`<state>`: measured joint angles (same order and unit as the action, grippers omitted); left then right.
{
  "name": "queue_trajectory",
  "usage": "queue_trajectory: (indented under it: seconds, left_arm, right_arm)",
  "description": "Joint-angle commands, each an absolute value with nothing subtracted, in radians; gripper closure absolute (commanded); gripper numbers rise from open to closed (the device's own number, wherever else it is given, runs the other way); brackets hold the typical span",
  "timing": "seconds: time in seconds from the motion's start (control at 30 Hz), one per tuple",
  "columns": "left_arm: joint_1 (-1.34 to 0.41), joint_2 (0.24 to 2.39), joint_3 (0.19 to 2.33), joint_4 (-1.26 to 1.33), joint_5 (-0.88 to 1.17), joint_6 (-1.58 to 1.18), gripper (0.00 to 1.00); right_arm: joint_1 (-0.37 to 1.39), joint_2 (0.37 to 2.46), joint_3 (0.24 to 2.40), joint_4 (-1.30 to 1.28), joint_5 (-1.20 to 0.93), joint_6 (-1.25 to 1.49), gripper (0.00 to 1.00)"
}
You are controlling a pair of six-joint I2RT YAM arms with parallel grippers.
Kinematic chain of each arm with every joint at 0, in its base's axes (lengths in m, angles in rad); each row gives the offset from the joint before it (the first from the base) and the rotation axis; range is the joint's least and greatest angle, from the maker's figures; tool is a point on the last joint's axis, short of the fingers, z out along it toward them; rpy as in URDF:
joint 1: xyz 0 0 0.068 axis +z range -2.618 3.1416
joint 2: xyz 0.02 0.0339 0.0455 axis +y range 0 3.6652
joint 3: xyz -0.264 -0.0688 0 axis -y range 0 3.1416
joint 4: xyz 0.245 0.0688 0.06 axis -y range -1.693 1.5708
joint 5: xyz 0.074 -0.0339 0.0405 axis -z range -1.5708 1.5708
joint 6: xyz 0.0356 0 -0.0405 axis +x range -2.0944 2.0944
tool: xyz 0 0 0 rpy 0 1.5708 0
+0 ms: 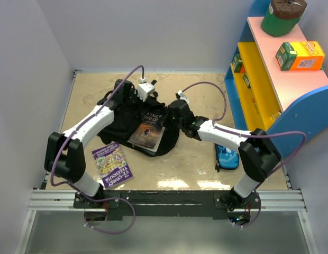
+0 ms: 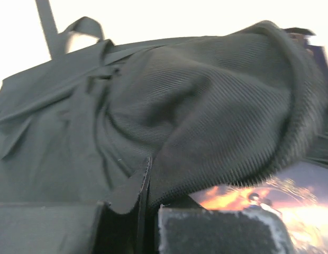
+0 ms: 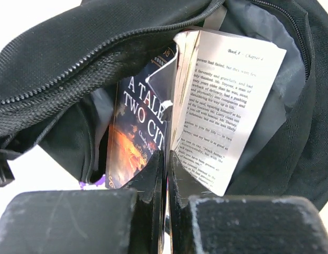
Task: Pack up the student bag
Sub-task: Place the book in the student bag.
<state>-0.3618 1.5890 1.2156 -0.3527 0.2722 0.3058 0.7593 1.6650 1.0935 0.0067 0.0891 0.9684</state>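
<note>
The black student bag (image 1: 117, 119) lies at the table's middle with its mouth held open. A paperback, "A Tale of Two Cities" (image 1: 148, 128), sticks partway into that mouth. My left gripper (image 1: 133, 98) is shut on the bag's upper fabric edge (image 2: 206, 106) and holds it up. The pinched rim runs between its jaws (image 2: 145, 211), and the book's orange cover (image 2: 291, 196) shows below. My right gripper (image 1: 172, 117) is shut on the book's near edge (image 3: 165, 174). The cover (image 3: 135, 127) is splayed left and a text page (image 3: 222, 100) right. The bag's zipper rim (image 3: 74, 47) arches over the book.
A purple paperback (image 1: 112, 164) lies on the table at the front left of the bag. A blue-black pencil case (image 1: 226, 157) lies to the right under my right arm. A blue, yellow and pink shelf (image 1: 270, 63) with boxes stands along the right side.
</note>
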Motion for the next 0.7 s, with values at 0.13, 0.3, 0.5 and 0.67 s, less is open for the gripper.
queue_trajectory:
  seconds: [0.13,0.3,0.5,0.67]
  left_arm:
    - [-0.348,1.35,1.138,-0.071,0.202,0.241,1.0]
    - [-0.348,1.324,1.21,-0.121,0.267,0.169,1.0]
    - [-0.351,1.322,1.212,-0.169,0.452,0.176,1.0]
    - [-0.359,1.362,1.203,-0.262,0.63,0.193,1.0]
  right_arm:
    - [0.775,1.582,1.032,-0.023,0.058,0.956,1.0]
    - [0.767,1.615,1.046,-0.038,0.066,0.936,1.0]
    - [0.759,1.647,1.083,-0.02,0.046,0.925,1.0]
    - [0.761,1.741,1.143,0.069,0.041,0.949,1.0]
